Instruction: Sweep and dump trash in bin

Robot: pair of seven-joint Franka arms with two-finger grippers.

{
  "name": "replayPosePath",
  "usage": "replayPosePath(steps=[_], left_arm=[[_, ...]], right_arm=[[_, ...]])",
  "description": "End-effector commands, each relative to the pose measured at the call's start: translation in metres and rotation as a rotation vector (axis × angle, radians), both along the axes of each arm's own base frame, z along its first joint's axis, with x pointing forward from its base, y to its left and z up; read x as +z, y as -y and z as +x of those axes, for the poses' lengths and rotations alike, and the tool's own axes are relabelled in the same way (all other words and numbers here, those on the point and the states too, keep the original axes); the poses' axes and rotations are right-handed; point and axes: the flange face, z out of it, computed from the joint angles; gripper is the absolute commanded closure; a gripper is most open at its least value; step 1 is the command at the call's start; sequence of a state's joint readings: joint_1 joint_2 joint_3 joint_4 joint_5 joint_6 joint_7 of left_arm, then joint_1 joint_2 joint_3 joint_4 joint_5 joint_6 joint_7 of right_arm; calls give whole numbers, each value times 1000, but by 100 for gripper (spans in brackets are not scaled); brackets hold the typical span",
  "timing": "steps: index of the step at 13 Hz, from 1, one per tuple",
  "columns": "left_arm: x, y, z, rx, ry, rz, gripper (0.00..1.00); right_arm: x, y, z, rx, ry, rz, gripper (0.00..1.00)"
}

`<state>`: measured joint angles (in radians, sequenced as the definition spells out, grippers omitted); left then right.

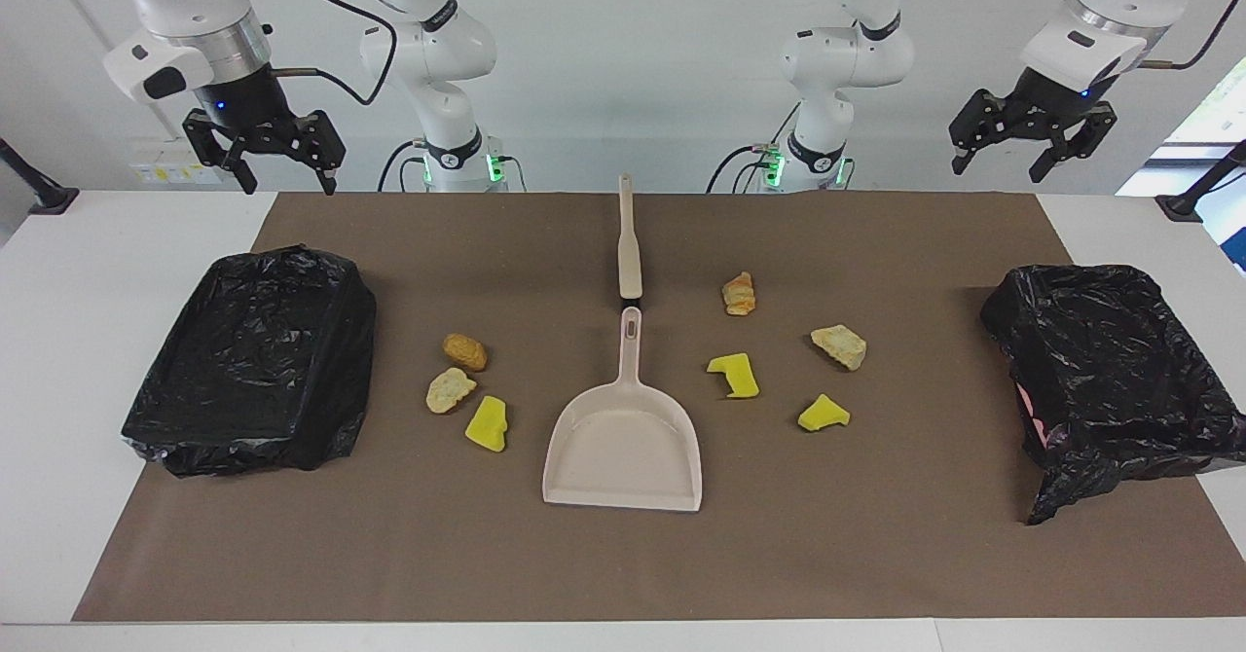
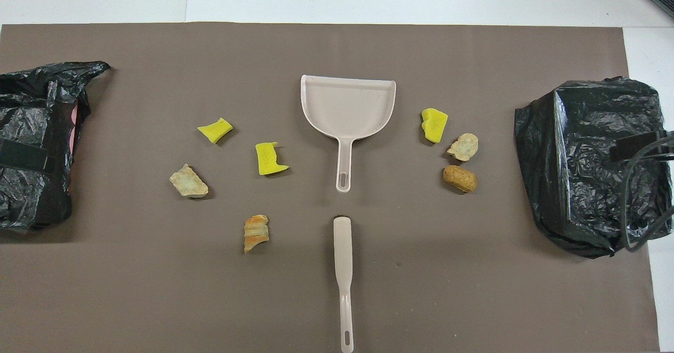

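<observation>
Several trash scraps lie on the brown mat. A brown lump (image 1: 464,351) (image 2: 460,178), a tan piece (image 1: 450,389) and a yellow chunk (image 1: 487,424) sit toward the right arm's end. A croissant-like piece (image 1: 739,294) (image 2: 256,232), two yellow chunks (image 1: 734,376) (image 1: 824,415) and a tan lump (image 1: 839,345) sit toward the left arm's end. Between the two groups lies the beige dustpan (image 1: 623,448) (image 2: 347,103). The brush (image 1: 629,243) (image 2: 343,268) lies nearer to the robots. A bin lined with a black bag stands at each end (image 1: 253,360) (image 1: 1110,370). My right gripper (image 1: 289,183) and left gripper (image 1: 1000,170) hang open and empty, high above the bins.
The brown mat (image 1: 623,555) covers most of the white table (image 1: 97,341). Both arm bases stand at the table's edge by the brush handle. A black post (image 1: 1197,195) stands at the left arm's end.
</observation>
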<state>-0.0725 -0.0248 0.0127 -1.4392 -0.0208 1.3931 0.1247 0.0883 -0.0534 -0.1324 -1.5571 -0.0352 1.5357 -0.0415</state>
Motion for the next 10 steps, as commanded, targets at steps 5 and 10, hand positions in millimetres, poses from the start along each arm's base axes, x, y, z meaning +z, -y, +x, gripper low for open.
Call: replayPosePath(steps=[5,10], left_arm=[[2,-1,-7,-1,-16,15,0],[1,-1,-7,7,-5,14,0]], right_arm=[[-1,0,-1,-22,4,18,0],[-2,0,-1,-21,3,18,0]])
